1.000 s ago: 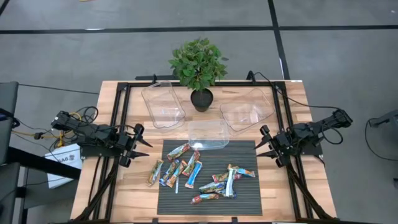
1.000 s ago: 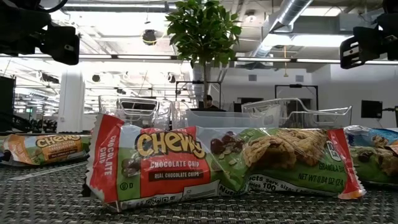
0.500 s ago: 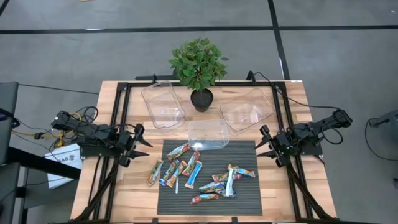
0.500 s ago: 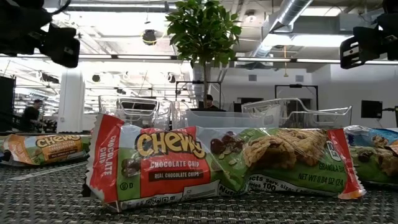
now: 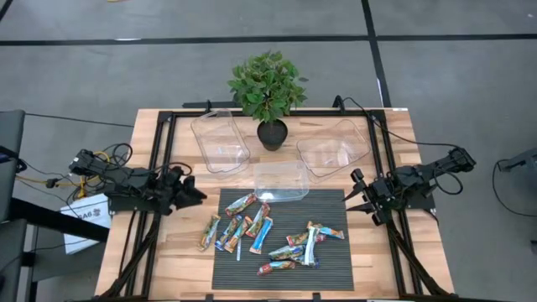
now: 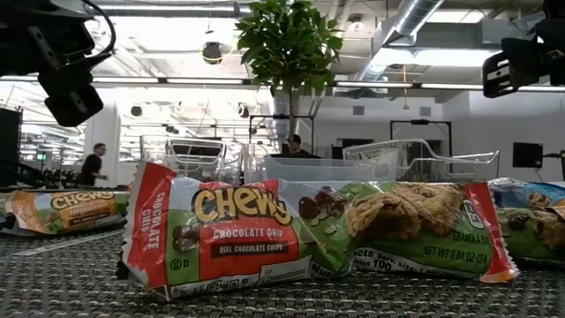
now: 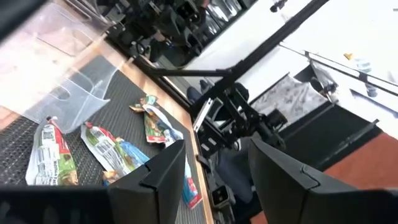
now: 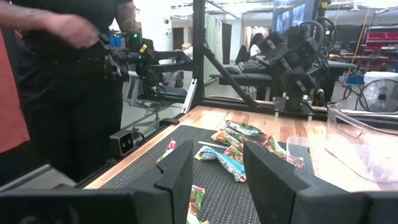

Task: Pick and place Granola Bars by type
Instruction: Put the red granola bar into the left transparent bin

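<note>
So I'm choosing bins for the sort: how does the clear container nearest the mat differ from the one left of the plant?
The container nearest the mat is smaller and lies crosswise, its edge at the dark mat. The container left of the plant is larger, lies lengthwise and sits farther back on bare wood. Both are clear plastic and hold no granola bars.

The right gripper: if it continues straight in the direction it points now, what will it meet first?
Probably nothing at once: the right gripper, open, points across the mat above the Granola Bars. Further along stands the left arm's gripper, though depth is unclear.
</note>
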Controlling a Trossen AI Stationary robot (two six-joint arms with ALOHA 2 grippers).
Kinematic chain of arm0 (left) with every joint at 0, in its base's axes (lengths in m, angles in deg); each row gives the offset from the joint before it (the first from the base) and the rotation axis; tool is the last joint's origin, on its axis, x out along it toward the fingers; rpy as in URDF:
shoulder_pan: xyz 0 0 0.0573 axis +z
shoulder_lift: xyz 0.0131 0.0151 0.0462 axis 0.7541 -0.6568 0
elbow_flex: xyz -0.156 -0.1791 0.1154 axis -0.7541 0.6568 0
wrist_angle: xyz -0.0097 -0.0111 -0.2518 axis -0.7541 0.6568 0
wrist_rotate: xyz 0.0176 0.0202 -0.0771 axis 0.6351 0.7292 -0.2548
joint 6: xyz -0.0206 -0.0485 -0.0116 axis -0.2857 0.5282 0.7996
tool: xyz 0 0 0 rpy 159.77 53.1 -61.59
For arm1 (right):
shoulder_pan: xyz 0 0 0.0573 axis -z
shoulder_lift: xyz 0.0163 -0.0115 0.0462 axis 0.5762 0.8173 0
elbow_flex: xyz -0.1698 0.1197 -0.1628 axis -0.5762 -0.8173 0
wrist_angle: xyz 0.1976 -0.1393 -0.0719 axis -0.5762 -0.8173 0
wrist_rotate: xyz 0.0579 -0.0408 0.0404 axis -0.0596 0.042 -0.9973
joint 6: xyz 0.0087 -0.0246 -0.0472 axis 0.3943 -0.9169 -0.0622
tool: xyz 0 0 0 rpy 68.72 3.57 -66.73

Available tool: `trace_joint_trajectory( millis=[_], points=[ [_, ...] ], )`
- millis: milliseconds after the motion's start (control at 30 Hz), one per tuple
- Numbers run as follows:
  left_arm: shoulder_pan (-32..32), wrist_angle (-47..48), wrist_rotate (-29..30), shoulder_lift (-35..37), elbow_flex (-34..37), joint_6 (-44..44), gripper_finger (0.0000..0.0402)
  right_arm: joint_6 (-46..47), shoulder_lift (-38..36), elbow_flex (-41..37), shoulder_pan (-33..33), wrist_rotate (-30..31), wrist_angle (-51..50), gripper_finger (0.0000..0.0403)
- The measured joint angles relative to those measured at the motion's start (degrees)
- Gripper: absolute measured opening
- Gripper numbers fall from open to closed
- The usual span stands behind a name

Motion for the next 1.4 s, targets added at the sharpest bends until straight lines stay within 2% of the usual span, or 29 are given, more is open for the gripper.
trace_joint_trajectory(
  millis=[433,567,667,967,1100,1400],
  points=[
    [0.0,-0.2,3.0,0.0,-0.2,1.4,0.0169,0.0,0.0,0.0,0.0,0.0,0.0,0.0133],
    [0.0,4.5,7.5,-1.5,-2.2,0.9,0.0169,0.0,0.0,0.0,0.0,0.0,0.0,0.0134],
    [0.0,6.0,11.1,-5.2,-4.9,-0.3,0.0169,0.0,0.0,0.0,0.0,0.0,0.0,0.0134],
    [0.0,10.1,20.3,-25.5,-17.8,-1.4,0.0169,0.0,0.0,0.0,0.0,0.0,0.0,0.0134],
    [0.0,14.5,20.5,-37.9,-25.7,0.6,0.0169,0.0,0.0,0.0,0.0,0.0,0.0,0.0133],
    [0.0,33.3,19.3,-66.3,-48.3,8.5,0.0169,0.0,0.0,0.0,0.0,0.0,0.0,0.0133]
  ],
)
